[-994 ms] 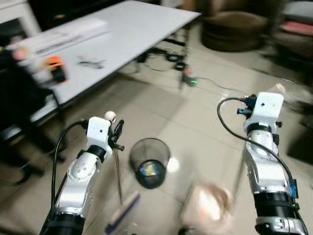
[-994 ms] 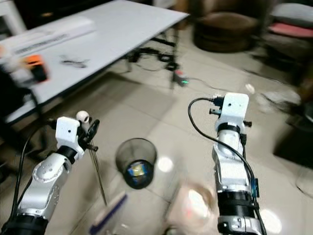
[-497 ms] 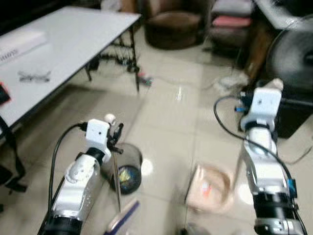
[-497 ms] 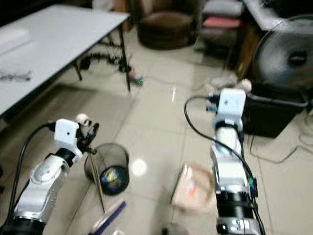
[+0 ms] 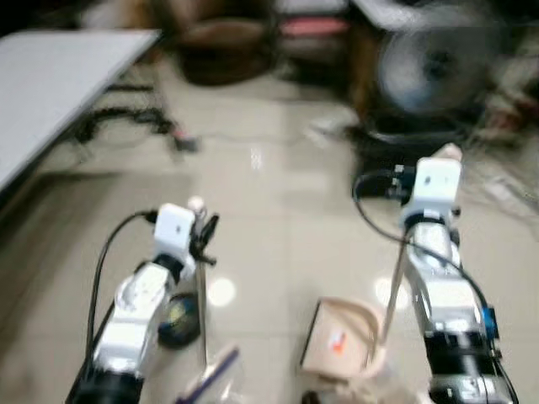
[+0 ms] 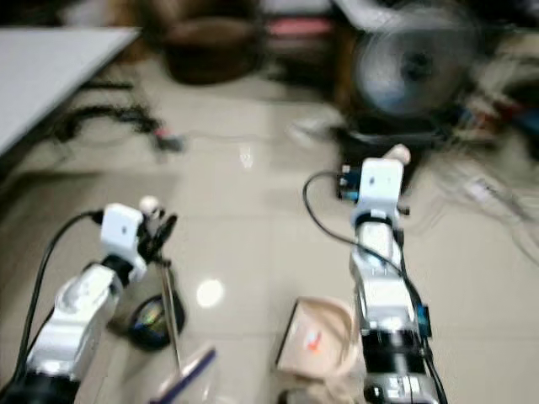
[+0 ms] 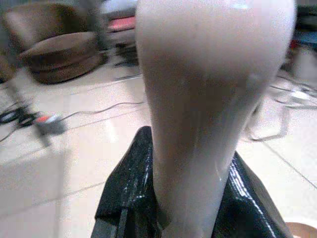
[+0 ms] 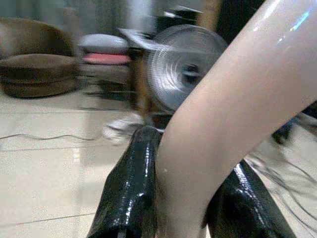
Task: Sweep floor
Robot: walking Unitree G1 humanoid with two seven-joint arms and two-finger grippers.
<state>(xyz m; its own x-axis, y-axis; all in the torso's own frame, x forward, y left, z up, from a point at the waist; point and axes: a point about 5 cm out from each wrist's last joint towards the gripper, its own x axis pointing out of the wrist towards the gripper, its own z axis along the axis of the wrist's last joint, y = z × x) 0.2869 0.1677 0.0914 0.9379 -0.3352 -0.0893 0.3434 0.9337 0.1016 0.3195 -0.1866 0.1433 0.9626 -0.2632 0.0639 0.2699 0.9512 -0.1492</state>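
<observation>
My left gripper (image 5: 203,236) is shut on the pale knob-topped broom handle (image 7: 213,94), which stands upright between its black fingers (image 7: 130,191). A thin rod runs down from it to the blue-edged broom head (image 5: 209,379) on the floor. My right gripper (image 8: 183,198) is shut on the beige dustpan handle (image 8: 233,99). Its rod (image 5: 389,299) slopes down to the beige dustpan (image 5: 341,343), which rests on the tiles between the arms and has a small orange scrap in it.
A black mesh bin (image 5: 177,310) lies on the floor just behind the left arm. A white table (image 5: 50,84) is at far left, a brown armchair (image 5: 223,46) and a standing fan (image 5: 429,71) at the back. Cables (image 5: 126,126) trail nearby. Pale tiles (image 5: 286,227) stretch ahead.
The whole view has swung right: the table slid off to the left, and the fan and dark clutter came into view. Both grippers keep their hold and posture.
</observation>
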